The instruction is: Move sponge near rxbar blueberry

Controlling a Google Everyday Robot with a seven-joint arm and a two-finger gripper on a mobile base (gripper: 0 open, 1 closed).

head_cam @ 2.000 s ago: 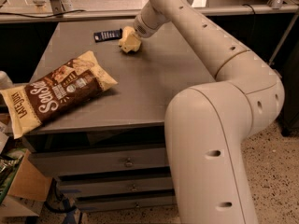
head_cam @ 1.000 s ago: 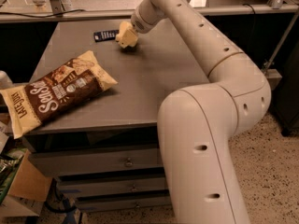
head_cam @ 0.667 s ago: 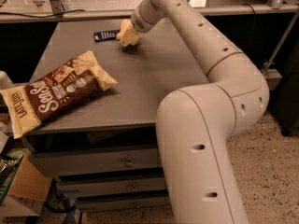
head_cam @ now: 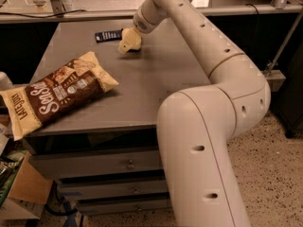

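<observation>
The pale yellow sponge [head_cam: 127, 44] is at the far middle of the grey table [head_cam: 156, 79], just right of the dark navy rxbar blueberry [head_cam: 108, 35], which lies flat near the table's back edge. My gripper [head_cam: 132, 36] reaches down from the cream arm and is open over the sponge, which rests on the tabletop, with a small shadow beneath it. No gap shows between the sponge and the bar. My fingers are spread apart over the sponge.
A large brown-and-cream chip bag [head_cam: 57, 93] lies on the table's front left, overhanging the left edge. Drawers [head_cam: 94, 164] sit under the table. A cardboard box [head_cam: 23, 188] stands on the floor at lower left. My arm's big body fills the front right.
My gripper has opened and let go of the sponge, which has stayed right beside the bar. The chip bag and bar have not moved.
</observation>
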